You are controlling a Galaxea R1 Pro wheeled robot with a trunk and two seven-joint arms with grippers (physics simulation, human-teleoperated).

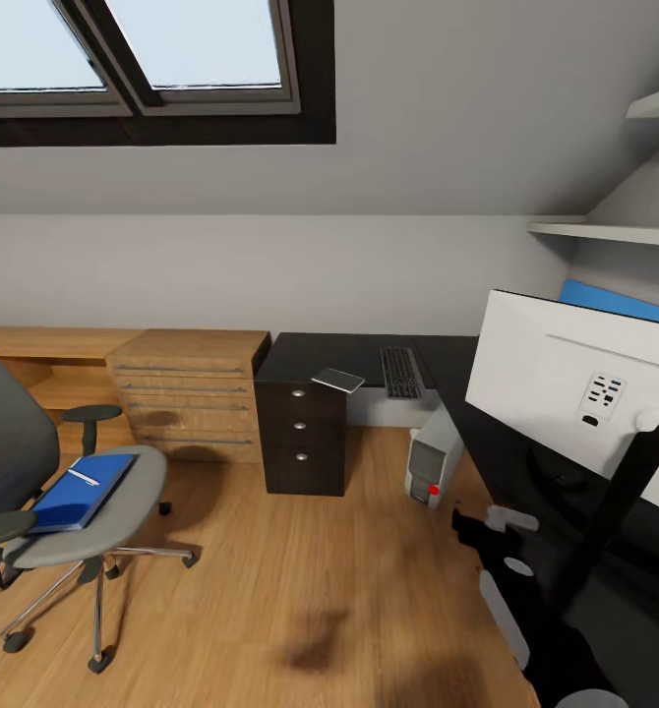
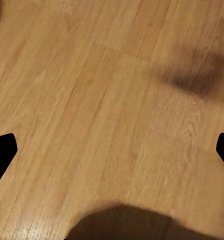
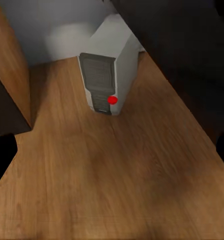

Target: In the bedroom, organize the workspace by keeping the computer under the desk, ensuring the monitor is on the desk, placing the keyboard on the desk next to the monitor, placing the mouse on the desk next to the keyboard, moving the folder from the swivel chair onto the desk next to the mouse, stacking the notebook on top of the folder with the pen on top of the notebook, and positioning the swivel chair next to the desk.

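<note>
The folder (image 1: 81, 491) lies flat on the swivel chair (image 1: 103, 511) seat, long axis running toward the seat's back edge, the pen (image 1: 84, 478) on it. It lies well off toward the left arm's side. Both sets of jaws stand apart, empty, over bare floor (image 2: 106, 115).

Ahead of me a skylight (image 1: 152, 59) sits in the sloped grey ceiling above a pale wall, with a light wooden drawer chest (image 1: 187, 393), a dark drawer cabinet (image 1: 302, 438) and warm plank floor (image 1: 270, 590).
</note>
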